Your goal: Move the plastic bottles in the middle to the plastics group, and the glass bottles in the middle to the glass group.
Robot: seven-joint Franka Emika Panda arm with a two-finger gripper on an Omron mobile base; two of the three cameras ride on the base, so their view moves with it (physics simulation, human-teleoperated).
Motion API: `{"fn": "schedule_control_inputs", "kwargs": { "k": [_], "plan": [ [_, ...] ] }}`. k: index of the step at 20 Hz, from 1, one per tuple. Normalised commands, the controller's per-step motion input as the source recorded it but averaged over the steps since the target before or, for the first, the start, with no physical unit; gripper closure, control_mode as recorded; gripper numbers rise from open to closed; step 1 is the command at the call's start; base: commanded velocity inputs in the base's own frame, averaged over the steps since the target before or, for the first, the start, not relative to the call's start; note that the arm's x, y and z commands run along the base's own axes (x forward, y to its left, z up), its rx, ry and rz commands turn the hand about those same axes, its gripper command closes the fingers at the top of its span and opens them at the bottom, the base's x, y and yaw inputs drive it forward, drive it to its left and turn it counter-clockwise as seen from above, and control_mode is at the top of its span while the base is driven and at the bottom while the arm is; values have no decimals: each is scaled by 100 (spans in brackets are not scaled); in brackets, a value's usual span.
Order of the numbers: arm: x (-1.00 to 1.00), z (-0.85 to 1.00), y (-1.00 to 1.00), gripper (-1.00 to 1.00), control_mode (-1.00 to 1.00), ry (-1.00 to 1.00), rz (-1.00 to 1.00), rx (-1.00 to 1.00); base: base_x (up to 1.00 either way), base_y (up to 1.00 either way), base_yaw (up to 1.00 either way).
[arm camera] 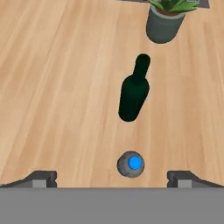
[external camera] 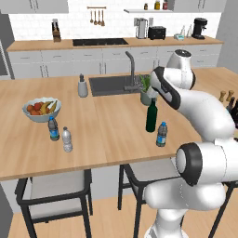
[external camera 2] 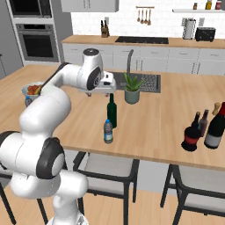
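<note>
Right now my jaws (arm camera: 112, 177) hang spread wide apart above the wooden counter (external camera: 116, 121), holding nothing. In the hand view the small water bottle (arm camera: 131, 164) sits directly below me, seen from the top with its blue cap showing, centred between my two finger tips (arm camera: 41, 178). Just beyond it stands the dark green wine bottle (arm camera: 133, 89), upright and apart from the small bottle, and past that a grey pot with a green plant (arm camera: 164, 22).

From the left base view, the small blue-labelled bottle (external camera: 161, 134) stands near the counter's front edge, just beside the green bottle (external camera: 151, 115). Well apart to the left, two more small water bottles (external camera: 60, 134) stand close together near a fruit bowl (external camera: 42, 109), with a grey soap dispenser (external camera: 82, 86) further back by the sink (external camera: 111, 84).

From the right base view, a cluster of dark glass bottles (external camera 2: 206, 127) stands far to the right on the counter, including a squat black bottle with a red band (external camera 2: 191, 134) at its front.
</note>
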Motion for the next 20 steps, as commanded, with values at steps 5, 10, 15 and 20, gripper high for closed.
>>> {"fn": "schedule_control_inputs", "kwargs": {
  "k": [5, 10, 15, 20],
  "plan": [
    [46, -26, -7, -100, -100, 2, 8, -7, 0, 0, 0],
    [54, -12, 0, -100, -100, 5, 0, -5, 0, 0, 0],
    [41, -20, 0, -100, -100, 2, 0, -3, 0, 0, 0],
    [36, -22, -5, -100, -100, 0, 0, -6, 0, 0, 0]
  ]
}}
